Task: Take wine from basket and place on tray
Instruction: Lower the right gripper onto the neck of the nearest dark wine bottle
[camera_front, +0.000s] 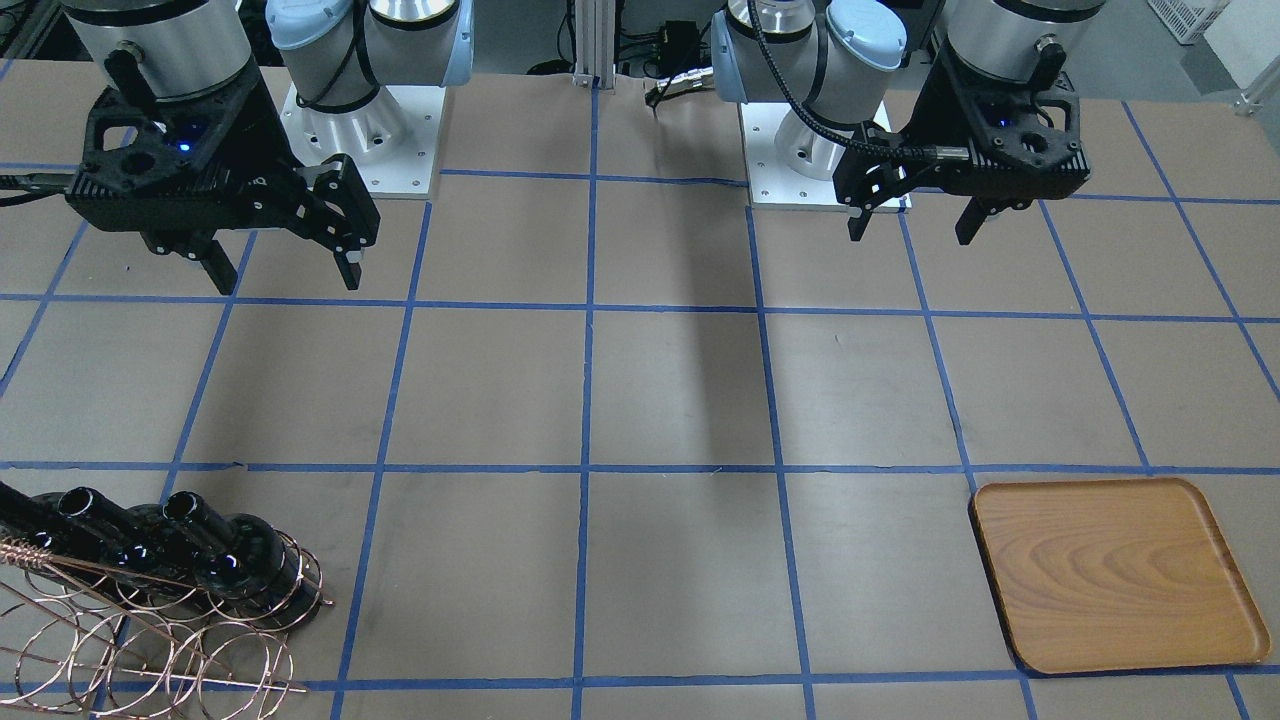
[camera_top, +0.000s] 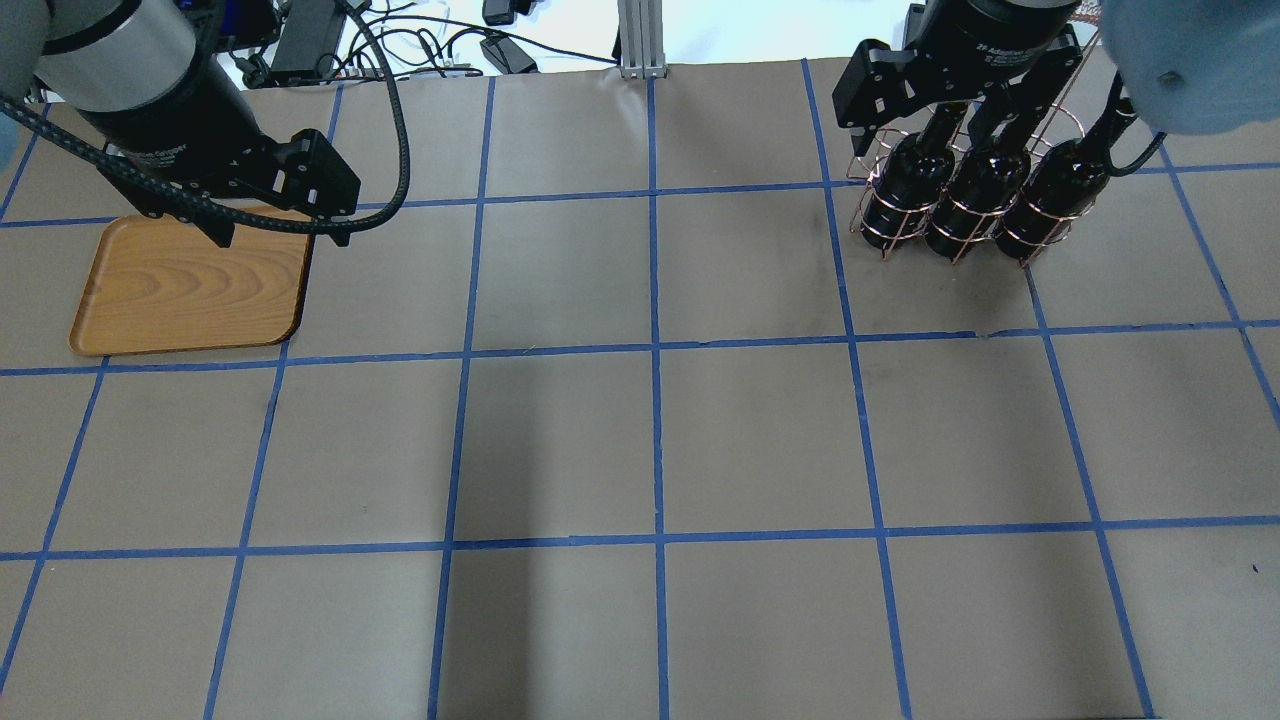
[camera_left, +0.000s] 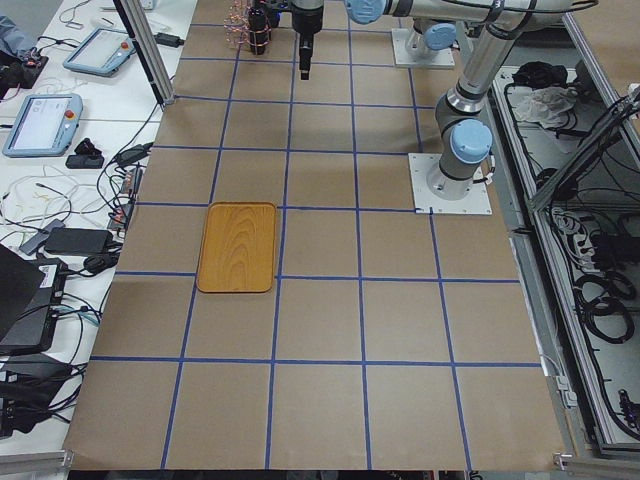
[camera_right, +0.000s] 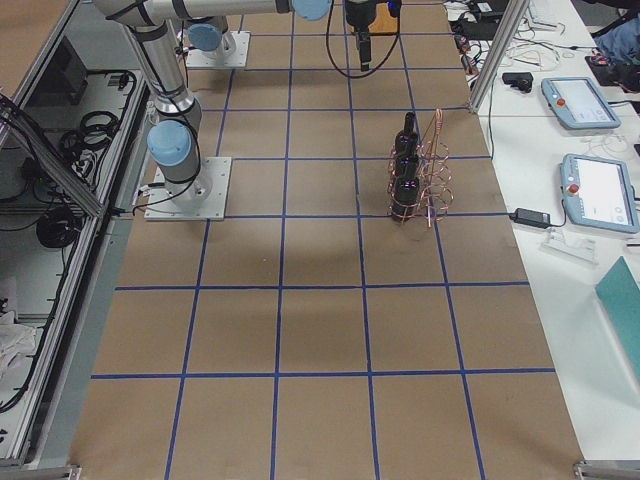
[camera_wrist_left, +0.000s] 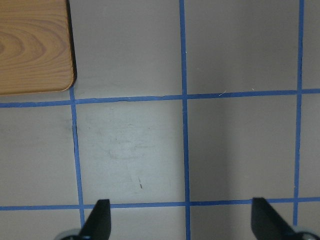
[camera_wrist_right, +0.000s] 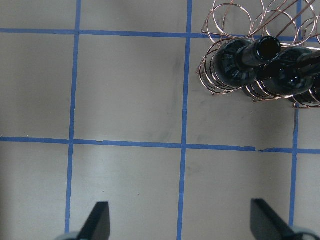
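Three near-black wine bottles (camera_top: 975, 205) stand side by side in the copper wire basket (camera_top: 890, 235), necks up; they also show in the front view (camera_front: 215, 555) and the right wrist view (camera_wrist_right: 240, 62). My right gripper (camera_front: 287, 282) is open and empty, well above the table, on the robot's side of the basket (camera_front: 150, 640). The wooden tray (camera_front: 1115, 575) lies flat and bare at the other end. My left gripper (camera_front: 912, 232) is open and empty, high above the table on the robot's side of the tray (camera_top: 190, 285). The left wrist view shows one tray corner (camera_wrist_left: 35, 45).
The brown table is marked with a blue tape grid (camera_front: 585, 470). The two arm bases (camera_front: 365, 130) stand at the robot's edge. A metal post (camera_top: 640, 40) and cables lie beyond the far edge; operator desks with pendants (camera_right: 575, 100) flank that side.
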